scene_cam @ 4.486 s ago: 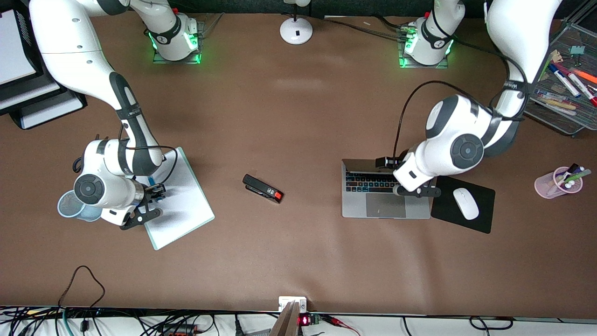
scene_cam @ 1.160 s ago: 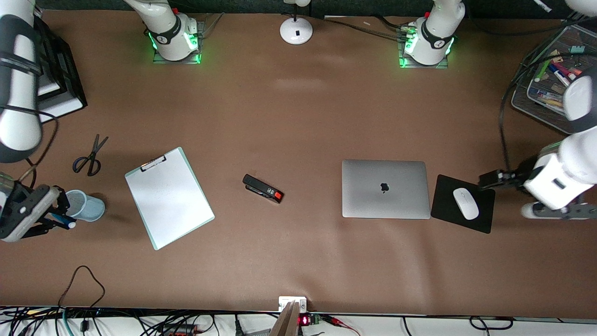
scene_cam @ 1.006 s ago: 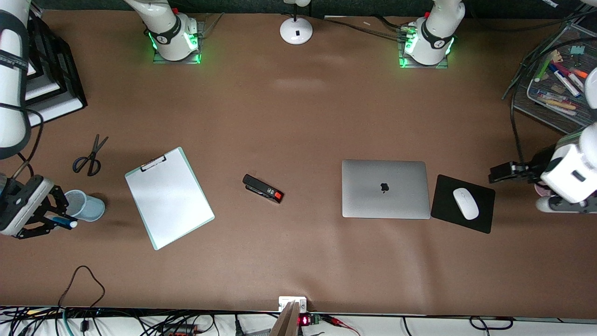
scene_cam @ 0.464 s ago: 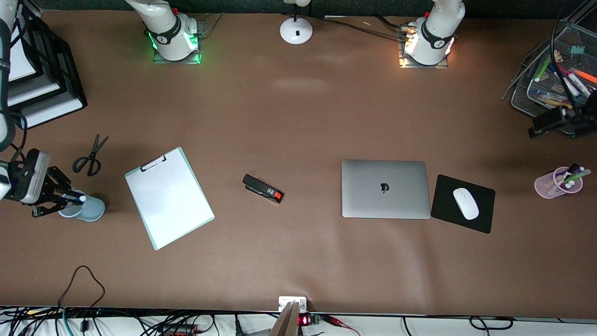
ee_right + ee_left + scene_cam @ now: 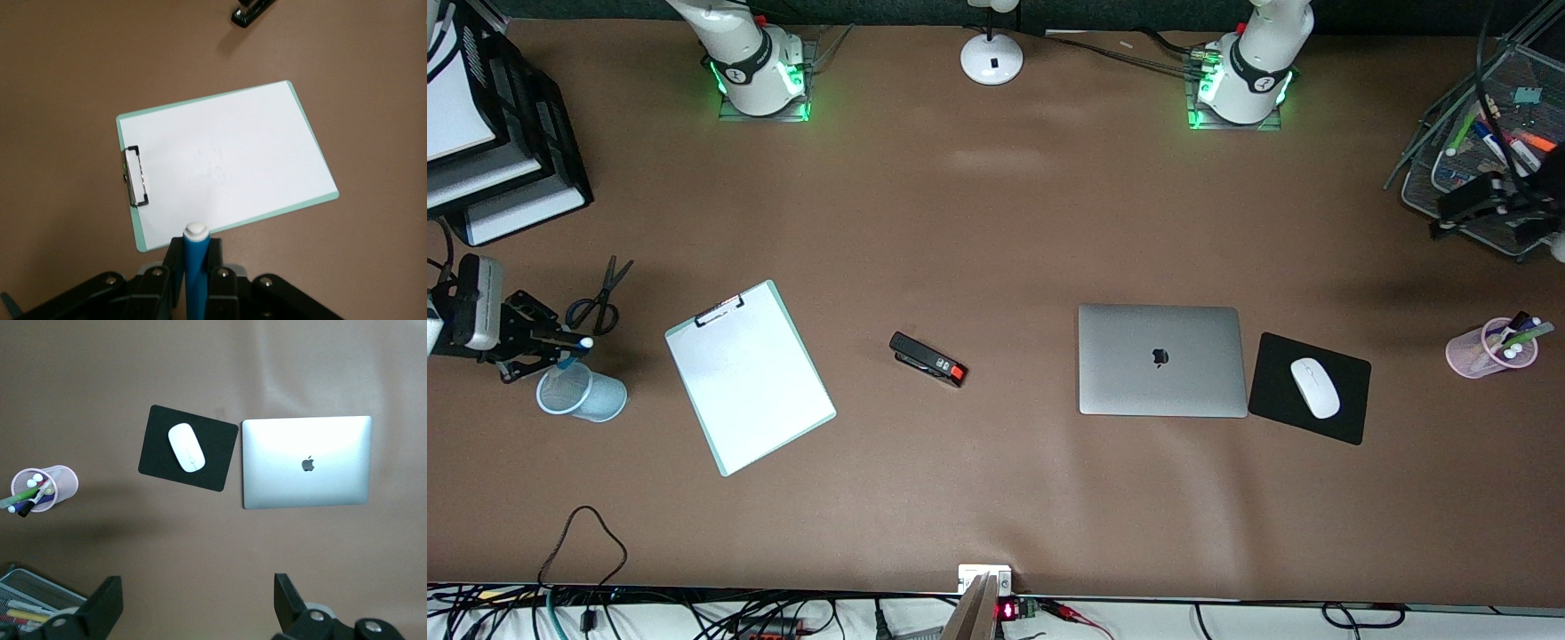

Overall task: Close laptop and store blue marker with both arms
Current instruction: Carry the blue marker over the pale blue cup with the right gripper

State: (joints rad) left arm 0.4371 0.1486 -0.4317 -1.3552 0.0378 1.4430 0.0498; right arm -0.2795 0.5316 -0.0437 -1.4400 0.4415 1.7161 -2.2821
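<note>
Blue marker [image 5: 195, 267] sits clamped in my right gripper [image 5: 534, 342], mid-left of frame, above the cup [image 5: 580, 394]. Misaligned release risks missing. Laptop [image 5: 1161, 359] closed, centre-right; left gripper [image 5: 200, 607] spread.

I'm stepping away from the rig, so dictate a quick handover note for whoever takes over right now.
Right gripper: shut on the blue marker, over the blue cup at the right arm's end of the table.
Left gripper: open, empty, up by the mesh tray; that arm waits.
Done: the laptop lies closed beside the mouse pad.
Left: the marker is not yet stored; the cup below looks the likely place.
</note>
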